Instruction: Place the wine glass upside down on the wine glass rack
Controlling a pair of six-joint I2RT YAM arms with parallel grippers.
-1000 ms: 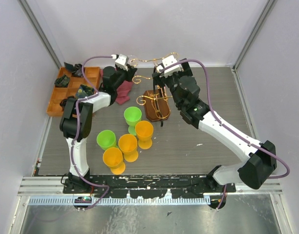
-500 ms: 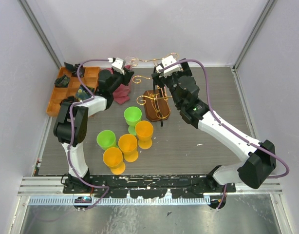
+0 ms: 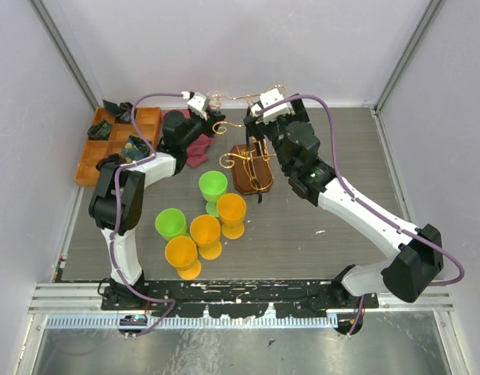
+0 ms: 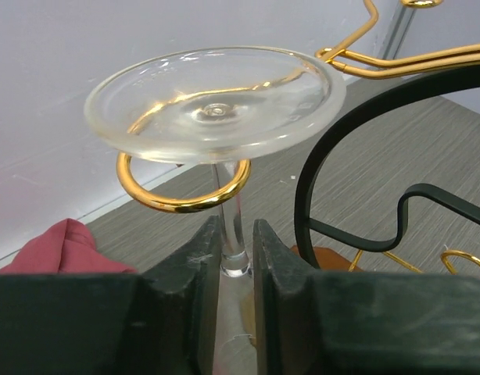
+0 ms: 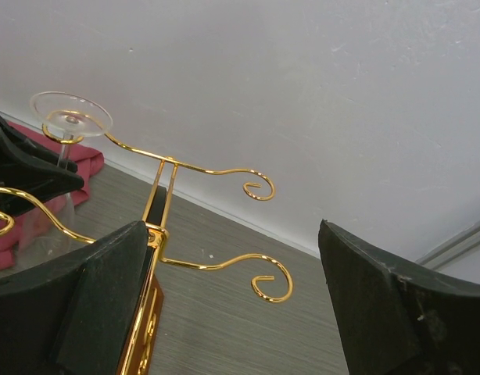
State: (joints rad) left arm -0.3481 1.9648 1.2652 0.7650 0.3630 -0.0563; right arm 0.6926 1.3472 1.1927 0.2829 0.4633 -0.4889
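we list, on the table [image 3: 342, 156]:
- wine glass rack [image 3: 252, 173], far centre.
- wine glass [image 4: 215, 105], inverted; stem inside the curl of the rack's upper left arm, foot above the curl.
- left gripper [image 4: 238, 234], below the curl, a finger either side of the stem.
- right gripper [image 5: 231, 234], just right of the rack's top.
- 5 cups [image 3: 205, 230], before the rack, leftward.
- cloth [image 3: 199, 148], left of the rack.
- tray [image 3: 87, 168], far left.

clear wine glass [image 4: 215, 109], gold rack [image 5: 155, 233] w/ brown base [image 3: 241, 178], red cloth [image 4: 64, 246], green cups [image 3: 213, 185], orange cups [image 3: 205, 230]
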